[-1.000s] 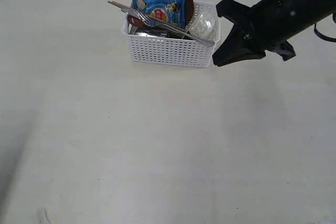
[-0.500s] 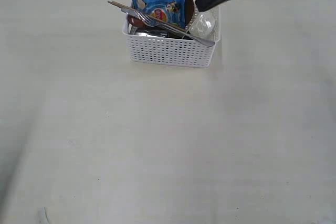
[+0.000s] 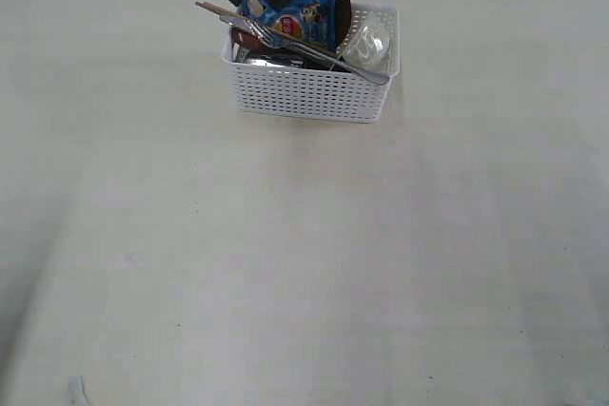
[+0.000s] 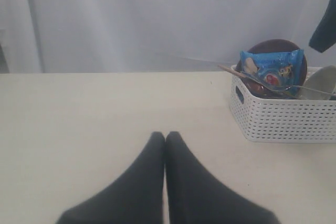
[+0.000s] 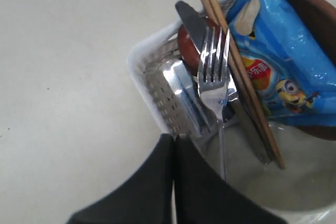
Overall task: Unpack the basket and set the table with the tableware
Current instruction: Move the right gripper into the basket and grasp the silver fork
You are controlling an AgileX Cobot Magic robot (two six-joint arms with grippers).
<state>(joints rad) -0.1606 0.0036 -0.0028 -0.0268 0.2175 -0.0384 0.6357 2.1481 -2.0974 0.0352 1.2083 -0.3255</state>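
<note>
Basket [image 3: 309,92] is parked at the counter's [image 3: 285,263] far side, loaded. Right hand [image 5: 174,140], clenched and empty, is poised just above the fork [image 5: 213,69], which is laid alongside the chopsticks [image 5: 231,56] across the basket. Left hand [image 4: 165,136], clenched too, is seen well apart.

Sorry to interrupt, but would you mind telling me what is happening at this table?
The basket looks about to be unpacked. The right gripper hovers shut and empty over the fork, knife and chopsticks lying across the top. The left gripper is shut too, over bare table away from the basket. Nothing is set out yet.
</note>
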